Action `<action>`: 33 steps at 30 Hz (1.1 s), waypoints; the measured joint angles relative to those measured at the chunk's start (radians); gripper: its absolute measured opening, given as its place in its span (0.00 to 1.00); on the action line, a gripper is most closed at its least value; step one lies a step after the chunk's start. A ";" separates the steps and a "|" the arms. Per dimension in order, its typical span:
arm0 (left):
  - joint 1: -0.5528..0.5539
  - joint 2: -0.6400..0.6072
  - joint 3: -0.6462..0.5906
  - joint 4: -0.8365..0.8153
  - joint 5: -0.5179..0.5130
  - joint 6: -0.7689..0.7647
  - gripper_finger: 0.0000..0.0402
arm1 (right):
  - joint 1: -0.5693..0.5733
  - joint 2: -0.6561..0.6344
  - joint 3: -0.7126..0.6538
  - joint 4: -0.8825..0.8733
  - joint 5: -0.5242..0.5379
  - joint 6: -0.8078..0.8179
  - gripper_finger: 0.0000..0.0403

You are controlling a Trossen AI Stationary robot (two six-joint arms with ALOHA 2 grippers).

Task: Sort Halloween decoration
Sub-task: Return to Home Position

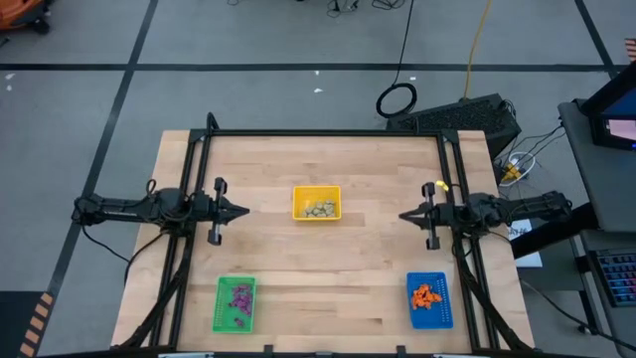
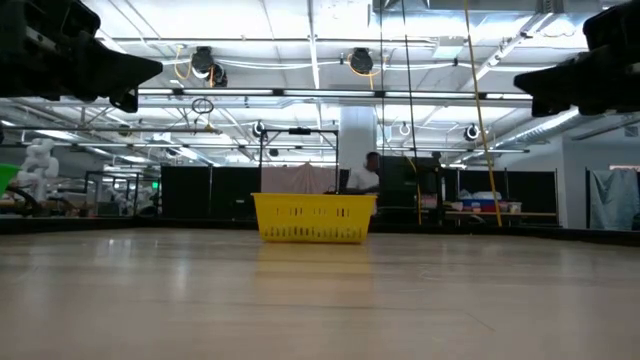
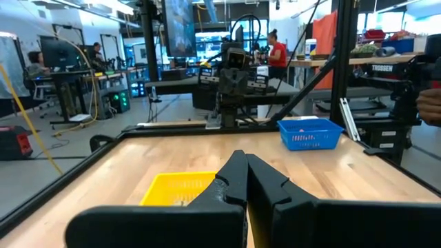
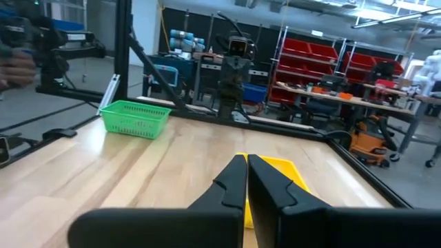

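Left gripper (image 1: 238, 210) and right gripper (image 1: 405, 214) hover at opposite sides, both pinched closed, empty. Beige trinkets (image 1: 319, 209) lie in yellow tray (image 1: 296, 203), purple trinkets (image 1: 238, 296) in green tray (image 1: 227, 320), orange trinkets (image 1: 425, 295) in blue tray (image 1: 430, 318). Probably light, rigid; pinch mid-body.

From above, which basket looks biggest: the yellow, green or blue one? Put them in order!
1. Blue basket and green basket: they look alike, so tied.
2. Yellow basket: smallest.
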 joint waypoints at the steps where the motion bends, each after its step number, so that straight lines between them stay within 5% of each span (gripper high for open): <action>1: 0.000 0.000 0.000 0.000 0.000 0.000 0.00 | -0.005 0.000 0.000 0.000 0.000 0.000 0.00; 33: 0.029 -0.005 0.000 -0.098 -0.030 -0.010 0.00 | -0.014 0.000 0.000 -0.003 0.002 0.002 0.00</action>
